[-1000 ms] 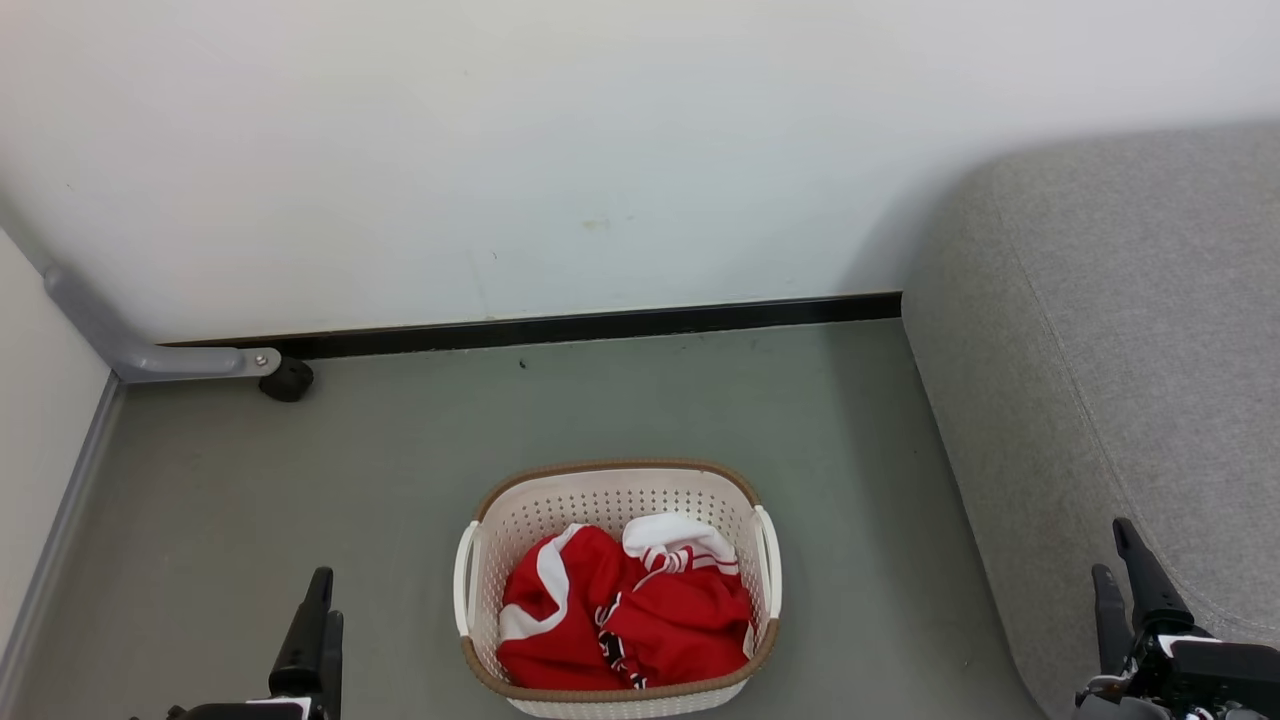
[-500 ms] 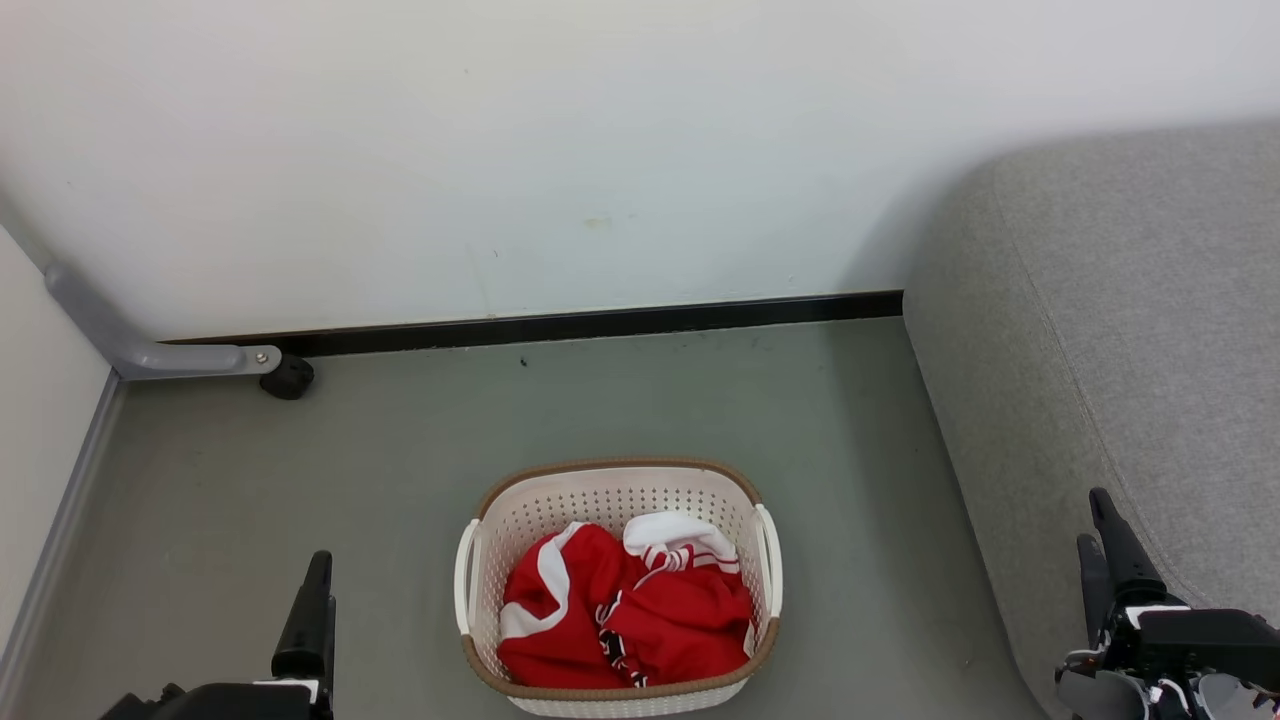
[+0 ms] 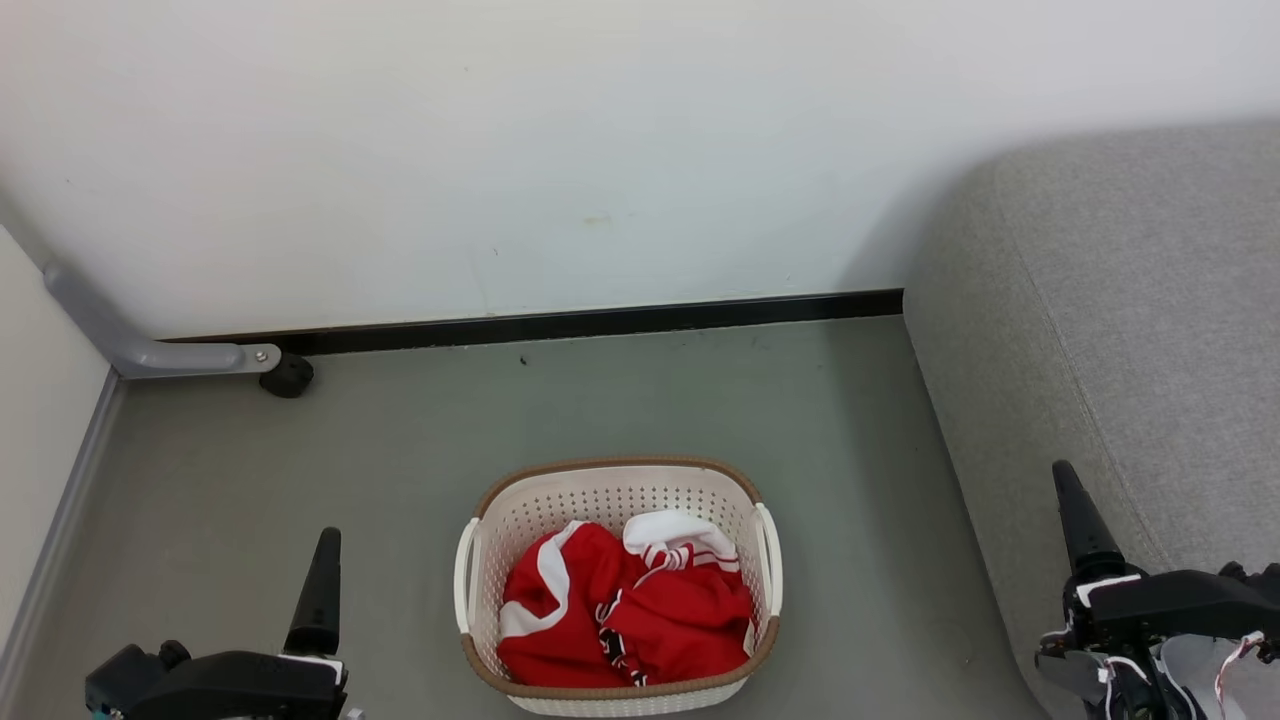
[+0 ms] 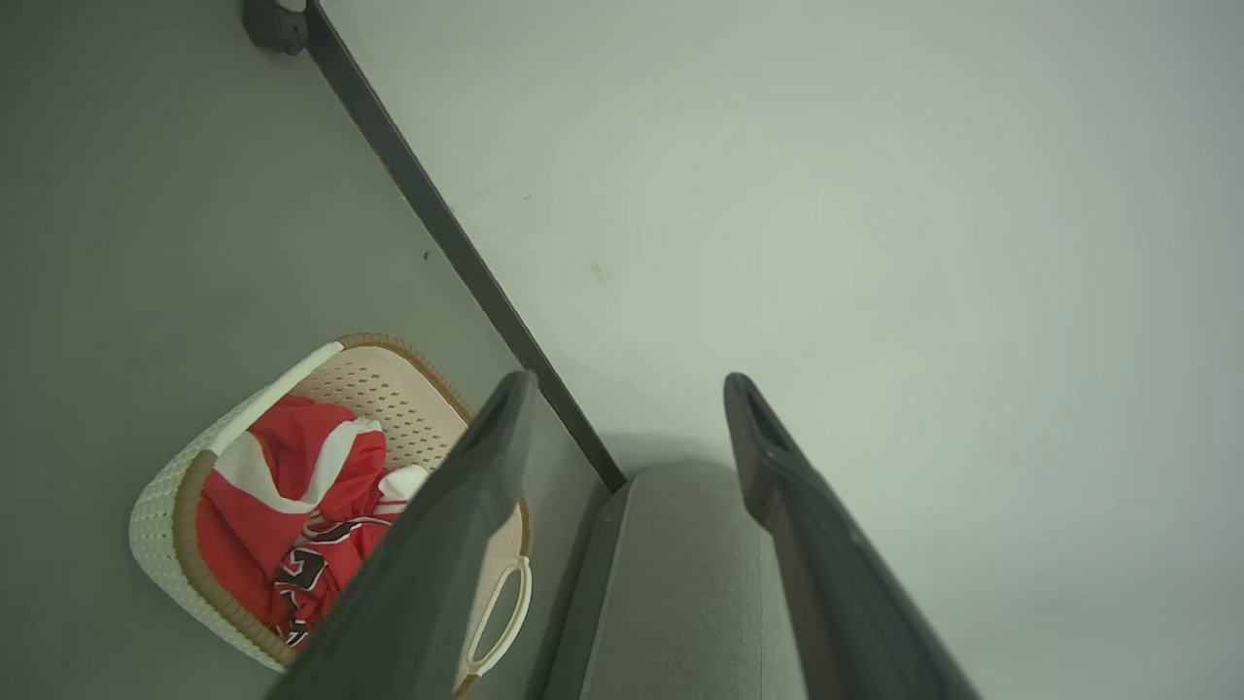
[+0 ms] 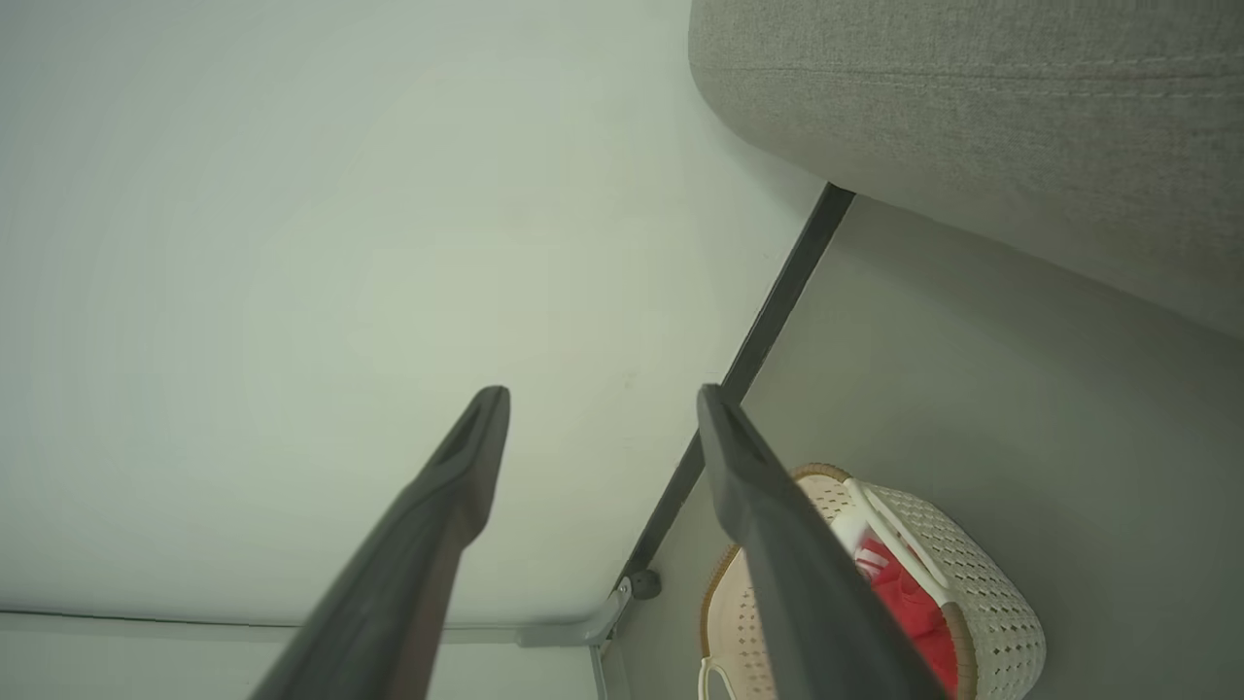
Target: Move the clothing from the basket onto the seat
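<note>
The clothing, a soft, light, crumpled red heap in the basket between the left gripper and the right gripper, both empty with fingers spread, looks easiest to pinch at a raised fold, though thin fabric may slip.

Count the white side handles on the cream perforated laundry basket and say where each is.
2. The left handle sits on the left wall of the cream perforated plastic basket, the right handle on its right wall, with crumpled red clothing between them. None looks hidden.
</note>
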{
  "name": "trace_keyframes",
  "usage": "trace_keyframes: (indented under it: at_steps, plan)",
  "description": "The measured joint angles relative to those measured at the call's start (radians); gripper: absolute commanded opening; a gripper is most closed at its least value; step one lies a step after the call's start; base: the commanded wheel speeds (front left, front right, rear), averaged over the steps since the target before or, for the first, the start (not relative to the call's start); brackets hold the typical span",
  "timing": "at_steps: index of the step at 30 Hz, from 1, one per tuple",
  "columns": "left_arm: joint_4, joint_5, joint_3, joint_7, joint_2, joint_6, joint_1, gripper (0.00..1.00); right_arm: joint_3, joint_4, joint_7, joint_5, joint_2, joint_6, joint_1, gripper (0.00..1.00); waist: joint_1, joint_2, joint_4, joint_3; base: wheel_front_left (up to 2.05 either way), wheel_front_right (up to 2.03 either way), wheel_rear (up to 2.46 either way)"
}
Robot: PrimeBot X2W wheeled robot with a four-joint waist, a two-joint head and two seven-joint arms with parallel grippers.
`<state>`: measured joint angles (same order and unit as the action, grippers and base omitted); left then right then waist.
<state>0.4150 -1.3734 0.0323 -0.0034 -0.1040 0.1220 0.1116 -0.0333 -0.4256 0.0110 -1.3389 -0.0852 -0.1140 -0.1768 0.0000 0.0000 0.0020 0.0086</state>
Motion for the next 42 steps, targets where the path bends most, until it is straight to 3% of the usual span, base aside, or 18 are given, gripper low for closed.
trace_keyframes:
  at_steps: [17, 42]
  plan:
    - [0.066, 0.281, 0.112, -0.070, -0.054, -0.001, 0.053, 1.00, -0.185, -0.091, -0.075, 0.288, -0.063, 0.000, -0.088, 1.00, 0.0000, 0.0000, -0.001, -0.002, 0.00, 0.00, 0.00]
    - [0.121, 0.687, 0.233, -0.151, -0.116, -0.052, 0.099, 1.00, -0.390, -0.236, -0.164, 0.611, -0.117, 0.028, -0.217, 1.00, 0.0001, 0.0000, 0.000, 0.001, 0.00, 0.00, 0.00]
